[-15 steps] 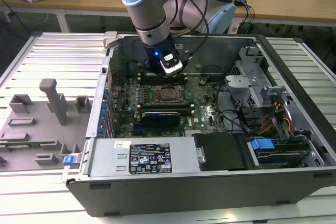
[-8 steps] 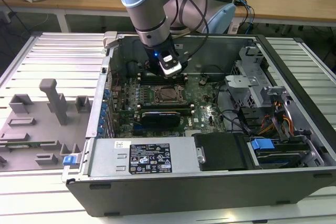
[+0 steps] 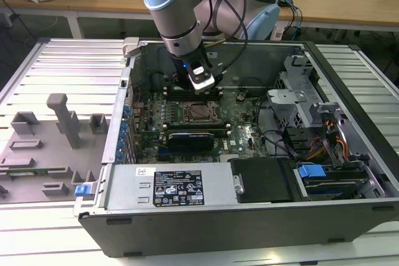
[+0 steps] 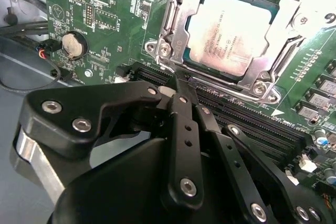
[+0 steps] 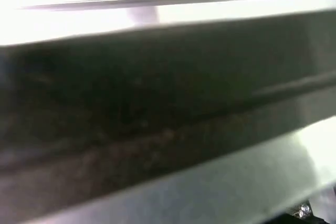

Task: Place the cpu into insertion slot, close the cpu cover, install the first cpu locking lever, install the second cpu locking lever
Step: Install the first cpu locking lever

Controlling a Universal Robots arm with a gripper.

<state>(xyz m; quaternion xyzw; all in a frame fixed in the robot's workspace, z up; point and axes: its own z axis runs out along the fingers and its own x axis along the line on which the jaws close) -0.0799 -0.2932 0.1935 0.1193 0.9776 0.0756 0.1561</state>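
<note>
black gripper (image 4: pixel 178 88) sits closest in the second wrist view, tips pressed together on nothing, beside a corner of the insertion slot (image 4: pixel 262 86); the cpu (image 4: pixel 231 30) lies seated in it, the cpu cover (image 4: pixel 176 22) down around it. in the exterior view the arm (image 3: pixel 177 10) hangs over the green board (image 3: pixel 243 132) inside the computer case (image 3: pixel 249 216). the first wrist view faces a dark wall (image 5: pixel 168 108). a lever step seems in hand, calling for a steady push

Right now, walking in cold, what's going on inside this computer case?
A robot arm reaches into the open computer case. Its gripper is poised close to the edge of the insertion slot on the green motherboard. The cpu already lies in the slot, with the cpu cover down around its edges.
</note>
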